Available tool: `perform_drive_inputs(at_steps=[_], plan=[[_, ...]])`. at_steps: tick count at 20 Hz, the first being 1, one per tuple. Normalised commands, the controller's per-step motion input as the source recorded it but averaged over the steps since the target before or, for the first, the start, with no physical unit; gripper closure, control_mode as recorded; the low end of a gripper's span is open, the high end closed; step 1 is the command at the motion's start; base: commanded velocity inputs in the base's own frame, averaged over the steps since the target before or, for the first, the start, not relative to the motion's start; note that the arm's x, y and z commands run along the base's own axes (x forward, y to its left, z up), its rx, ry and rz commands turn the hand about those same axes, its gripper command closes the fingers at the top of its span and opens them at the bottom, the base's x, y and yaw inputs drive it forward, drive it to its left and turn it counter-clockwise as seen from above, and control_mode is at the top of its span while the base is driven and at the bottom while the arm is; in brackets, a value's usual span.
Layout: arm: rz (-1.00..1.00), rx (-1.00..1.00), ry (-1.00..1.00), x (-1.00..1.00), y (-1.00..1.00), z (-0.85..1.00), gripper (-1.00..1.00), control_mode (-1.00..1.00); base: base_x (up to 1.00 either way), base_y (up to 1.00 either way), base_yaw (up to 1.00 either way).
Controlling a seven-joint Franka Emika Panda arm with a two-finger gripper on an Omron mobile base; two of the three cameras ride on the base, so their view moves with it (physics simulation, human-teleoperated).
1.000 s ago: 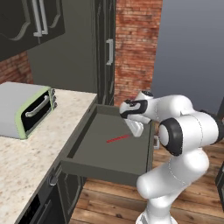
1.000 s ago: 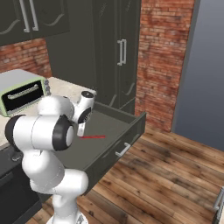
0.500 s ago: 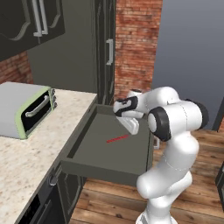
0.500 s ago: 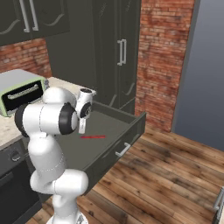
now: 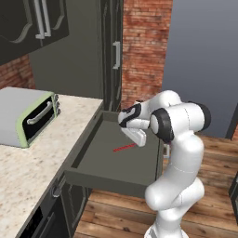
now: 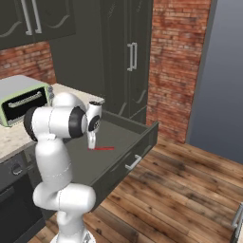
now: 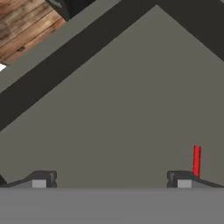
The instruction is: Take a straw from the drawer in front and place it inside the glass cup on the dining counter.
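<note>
Gripper (image 7: pixel 111 179) spread fully wide, holding nothing, pointed down over drawer (image 5: pixel 100 179) floor. Right-hand fingertip (image 7: pixel 183 179) in hand view just beside end of straw (image 7: pixel 197 161); contact not clear. Straw (image 5: pixel 124 148) flat on floor of pulled-out drawer (image 6: pixel 124 137), near gripper (image 5: pixel 135 137). Same red straw (image 6: pixel 101 148) below gripper (image 6: pixel 90 141) in right base view. Toaster oven (image 5: pixel 29 116) on counter (image 5: pixel 42 162), well apart.

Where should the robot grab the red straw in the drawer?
Probably near the middle of the straw, coming straight down from above. It is thin and lies flat on the drawer floor, so the open tool should close across its width.
</note>
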Motion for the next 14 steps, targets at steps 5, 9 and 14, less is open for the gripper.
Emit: perform_drive_inputs(at_steps=[5, 9, 14], plan=[[0.06, 0.0, 0.0, 0.32, 0.14, -0.26, -1.0, -1.0, 0.0, 0.0, 0.0], [0.04, 0.0, 0.0, 0.36, 0.18, -0.23, -1.0, -1.0, 0.0, 0.0, 0.0], [0.02, 0.0, 0.0, 0.29, 0.1, -0.19, -1.0, -1.0, 0.0, 0.0, 0.0]])
